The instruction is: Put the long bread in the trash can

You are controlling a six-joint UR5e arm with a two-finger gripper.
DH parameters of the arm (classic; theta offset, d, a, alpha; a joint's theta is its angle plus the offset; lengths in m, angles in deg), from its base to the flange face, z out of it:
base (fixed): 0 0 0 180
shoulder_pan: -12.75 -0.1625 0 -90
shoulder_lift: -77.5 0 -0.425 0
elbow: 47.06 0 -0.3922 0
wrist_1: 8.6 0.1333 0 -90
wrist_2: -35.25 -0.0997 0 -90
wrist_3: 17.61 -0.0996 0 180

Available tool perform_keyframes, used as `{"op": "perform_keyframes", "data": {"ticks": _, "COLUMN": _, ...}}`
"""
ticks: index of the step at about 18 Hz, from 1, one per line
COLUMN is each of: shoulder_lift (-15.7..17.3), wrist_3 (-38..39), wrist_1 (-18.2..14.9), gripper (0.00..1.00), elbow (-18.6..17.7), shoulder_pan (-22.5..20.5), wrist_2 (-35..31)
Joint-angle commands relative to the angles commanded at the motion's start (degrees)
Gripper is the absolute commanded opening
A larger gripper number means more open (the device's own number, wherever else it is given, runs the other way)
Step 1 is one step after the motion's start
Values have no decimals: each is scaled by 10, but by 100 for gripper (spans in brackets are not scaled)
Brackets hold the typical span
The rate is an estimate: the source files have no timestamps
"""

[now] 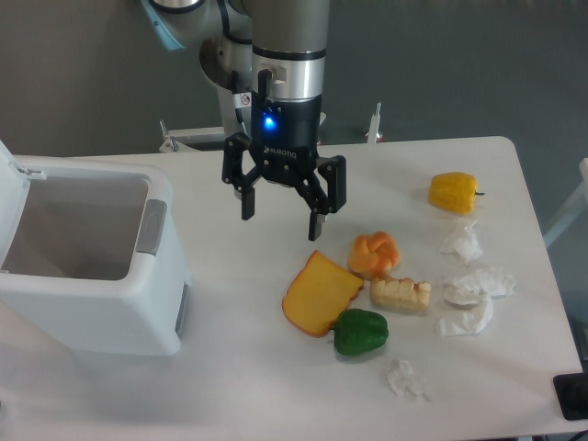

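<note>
1. A white trash can [87, 266] is sitting open at the table's [257, 386] left end.
2. An empty, spread-fingered gripper [280, 215] is hanging right of the trash can.
3. A toast slice [320, 293] is lying farther right of the trash can.

the trash can [110, 303] looks like smooth white plastic with a soft sheen, and its grey handle panel [152, 227] is matt. the gripper [280, 216] has matt black fingers under a brushed, silvery metal wrist section [288, 34]. the table [248, 386] is a smooth, matt white surface. the toast slice [320, 294], knotted bun [374, 254] and green pepper [360, 333] appear as smooth, slightly glossy plastic. the white scraps [473, 294] look like crumpled paper.
</note>
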Motion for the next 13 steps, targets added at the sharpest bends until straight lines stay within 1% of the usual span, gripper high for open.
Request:
{"op": "perform_keyframes", "data": {"ticks": 1, "shoulder_lift": 7, "wrist_3": -1, "wrist_1": -3, "gripper": 100, "elbow": -4, "shoulder_pan": -5, "wrist_2": -4}}
{"op": "perform_keyframes", "data": {"ticks": 3, "shoulder_lift": 15, "wrist_3": 3, "wrist_1": -25, "gripper": 100, "elbow": -3, "shoulder_pan": -5, "wrist_2": -17}}
{"op": "perform_keyframes", "data": {"ticks": 4, "shoulder_lift": 16, "wrist_3": 4, "wrist_1": -28, "gripper": 100, "elbow": -3, "shoulder_pan": -5, "wrist_2": -20}}
{"op": "perform_keyframes", "data": {"ticks": 13, "shoulder_lift": 20, "wrist_3": 8, "wrist_1": -28, "gripper": 100, "elbow": -4, "shoulder_pan": -6, "wrist_2": -20}}
